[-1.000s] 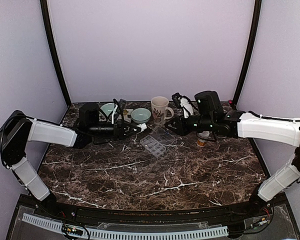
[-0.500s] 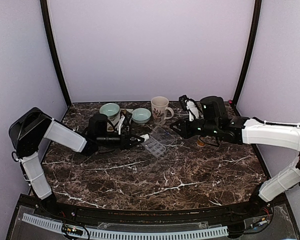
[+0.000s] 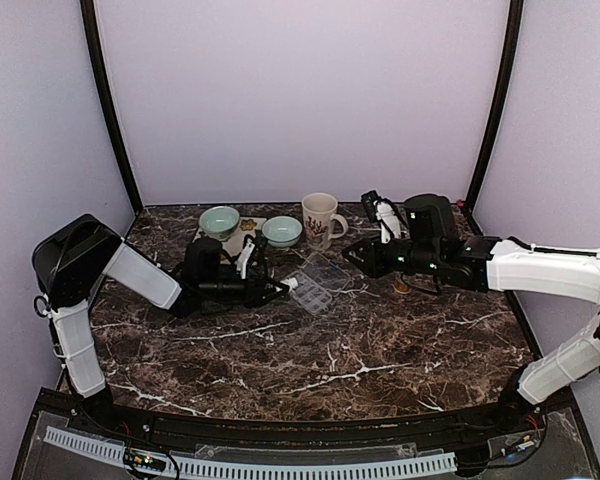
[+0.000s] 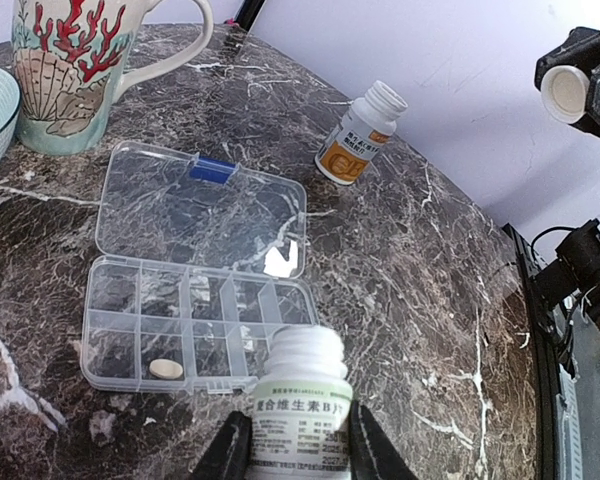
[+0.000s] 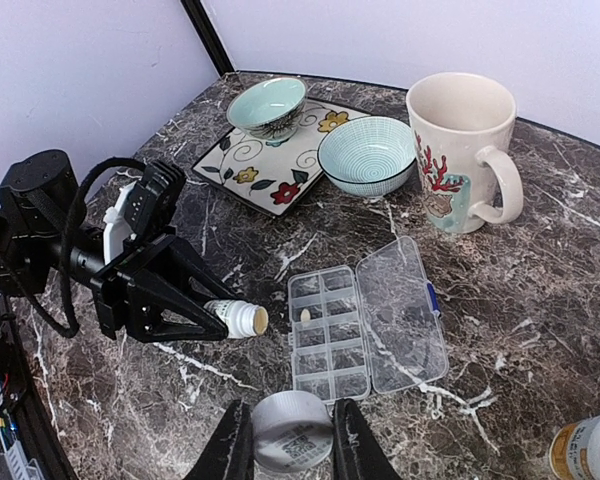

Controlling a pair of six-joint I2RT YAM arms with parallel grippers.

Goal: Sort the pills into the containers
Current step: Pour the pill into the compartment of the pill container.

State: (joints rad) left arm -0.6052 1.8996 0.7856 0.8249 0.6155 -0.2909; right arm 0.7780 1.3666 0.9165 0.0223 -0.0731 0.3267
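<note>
White shells cover both arms, left arm at frame left, right arm opposite; joints are black, cables loop behind the black, wedge-fingered left gripper.

Soft even light, faint shadows, white glare on the organiser lid, slight wide-angle bending at edges.

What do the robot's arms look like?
The left arm and right arm both have smooth white shells with chunky black joints between them. Their ends are black, with thin, pointy black fingers. A black cable loops by the left wrist, beside a small white block.
</note>
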